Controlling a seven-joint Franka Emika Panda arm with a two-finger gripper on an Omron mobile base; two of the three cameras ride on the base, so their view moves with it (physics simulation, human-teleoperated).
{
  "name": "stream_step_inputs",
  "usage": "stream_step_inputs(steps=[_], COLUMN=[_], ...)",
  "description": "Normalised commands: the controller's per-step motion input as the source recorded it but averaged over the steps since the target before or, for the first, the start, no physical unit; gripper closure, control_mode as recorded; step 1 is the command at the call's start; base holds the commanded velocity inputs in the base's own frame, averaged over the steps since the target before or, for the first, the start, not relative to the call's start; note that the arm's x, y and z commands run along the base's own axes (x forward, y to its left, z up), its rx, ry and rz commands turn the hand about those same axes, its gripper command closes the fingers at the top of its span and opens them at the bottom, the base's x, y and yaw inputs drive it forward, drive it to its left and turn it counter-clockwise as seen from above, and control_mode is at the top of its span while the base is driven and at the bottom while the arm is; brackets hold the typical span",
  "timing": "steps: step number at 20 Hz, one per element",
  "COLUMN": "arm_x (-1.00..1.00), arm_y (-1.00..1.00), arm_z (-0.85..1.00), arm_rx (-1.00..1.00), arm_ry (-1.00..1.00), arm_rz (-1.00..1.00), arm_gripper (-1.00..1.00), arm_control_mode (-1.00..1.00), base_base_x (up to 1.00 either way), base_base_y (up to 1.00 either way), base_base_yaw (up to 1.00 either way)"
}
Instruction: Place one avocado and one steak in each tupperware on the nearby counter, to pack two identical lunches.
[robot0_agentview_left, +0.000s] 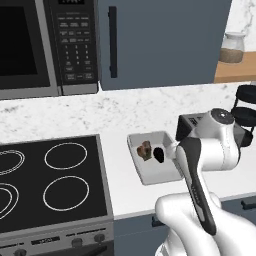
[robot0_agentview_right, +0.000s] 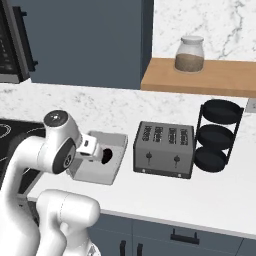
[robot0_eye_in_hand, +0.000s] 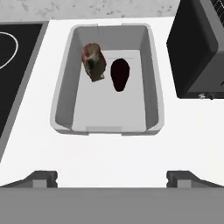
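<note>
Arm: glossy white shell, rounded and bulbous in its segments, seen in both base views. A long dark grey to black strip is set along one link, with a pale grey edge. Joint cap: dark disc, ringed grey, a small light mark at its centre. A second dark round joint face is seen lower on the same housing. Gripper: two small dark grey finger tips, blocky, flat-topped. No cables or screws can be made out.
</note>
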Motion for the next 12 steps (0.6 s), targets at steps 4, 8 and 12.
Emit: stream_step_inputs(steps=[4, 8, 12], arm_x=[-0.46, -0.54, -0.44], arm_y=[0.07, 0.07, 0.09], arm_z=[0.05, 0.09, 0.00], arm_rx=[0.00, 0.00, -0.02], arm_ry=[0.00, 0.00, 0.00], arm_rz=[0.06, 0.04, 0.00], arm_gripper=[-1.00, -1.00, -1.00], arm_control_mode=[-1.00, -1.00, 1.00], base_base_x=[0.00, 0.00, -0.17], base_base_y=[0.00, 0.00, 0.01], base_base_yaw=[0.00, 0.00, 0.00])
